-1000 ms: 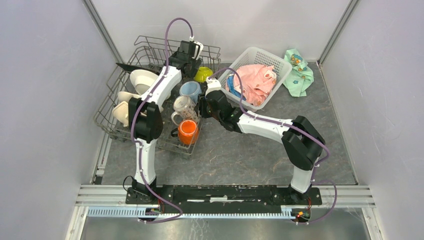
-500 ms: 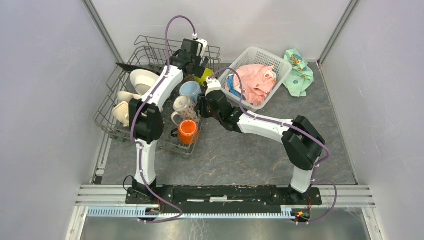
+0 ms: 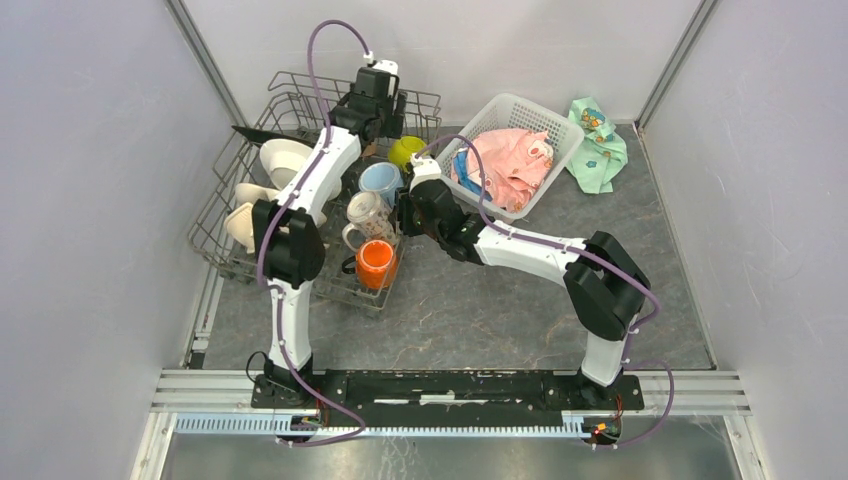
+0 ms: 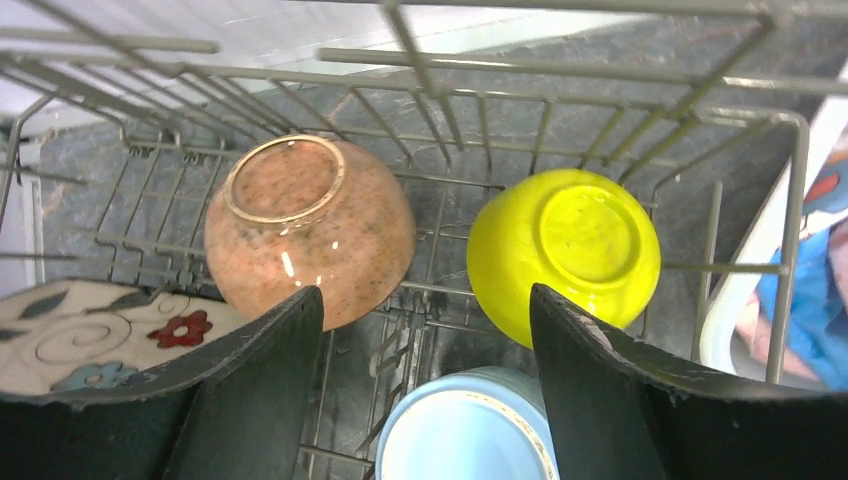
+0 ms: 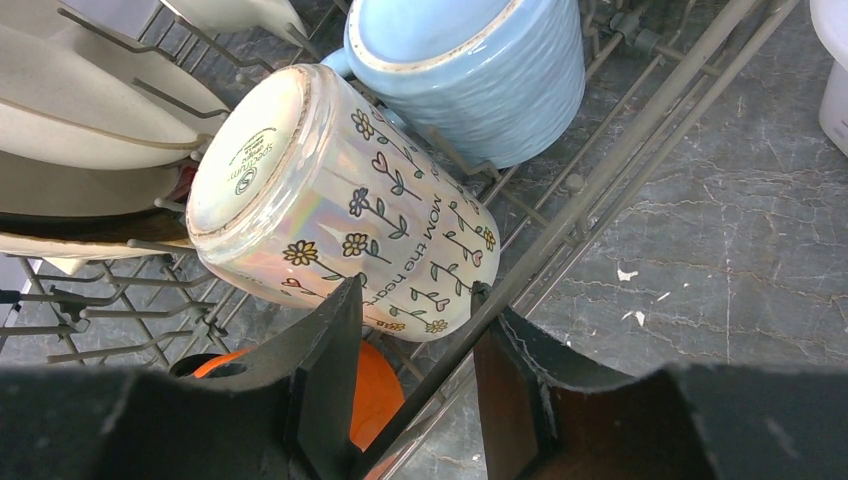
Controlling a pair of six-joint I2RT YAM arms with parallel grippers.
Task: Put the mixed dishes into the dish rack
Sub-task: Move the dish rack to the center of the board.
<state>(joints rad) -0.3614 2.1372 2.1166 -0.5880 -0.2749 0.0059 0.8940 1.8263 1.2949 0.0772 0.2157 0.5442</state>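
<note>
The grey wire dish rack (image 3: 225,215) stands at the back left. My left gripper (image 3: 380,118) hangs open and empty over its far end. In the left wrist view its jaws (image 4: 425,300) stand wide apart above an upturned tan bowl (image 4: 300,225), an upturned lime-green bowl (image 4: 570,240) and the light-blue mug (image 4: 465,440). My right gripper (image 3: 405,205) is open at the rack's right wall. In the right wrist view (image 5: 415,292) a rack wire (image 5: 560,230) runs between its fingers, just short of the white patterned mug (image 5: 320,190). The orange mug (image 5: 375,395) lies below.
White and cream plates (image 3: 285,158) stand in the rack's left side, with a dark square plate (image 3: 255,133) behind. A white lattice basket (image 3: 520,110) holding a pink cloth (image 3: 505,160) sits right of the rack. A mint-green cloth (image 3: 598,145) lies at the back right.
My left wrist has turned and drawn up slightly toward the rack's far end. The right arm and the dishes have not moved.
</note>
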